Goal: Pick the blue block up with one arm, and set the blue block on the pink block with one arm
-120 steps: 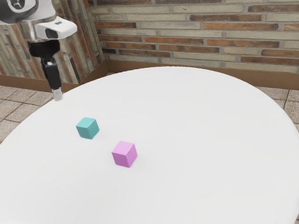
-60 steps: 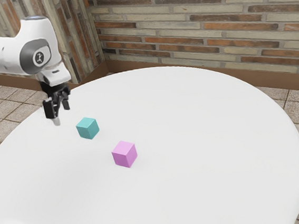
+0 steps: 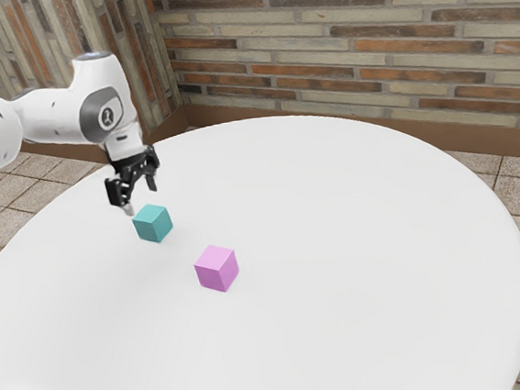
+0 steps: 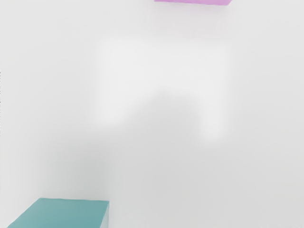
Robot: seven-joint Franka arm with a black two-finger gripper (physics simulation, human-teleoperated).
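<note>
Gripper [image 3: 136, 194] over the blue block [image 3: 152, 223], fingers spread with nothing between them.
The black gripper hangs just above the blue block, a little toward the exterior view's left of it, and does not touch it. The blue block sits flat on the round white table [image 3: 357, 241]. The pink block [image 3: 216, 268] rests near the blue block, toward the exterior view's right and closer to the camera, with a gap between the two. In the wrist view the blue block [image 4: 61, 213] lies close under the hand, and the pink block [image 4: 194, 2] lies farther off.

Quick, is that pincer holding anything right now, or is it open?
Pincer: open, holding nothing. The blue block lies just below it, not gripped.
</note>
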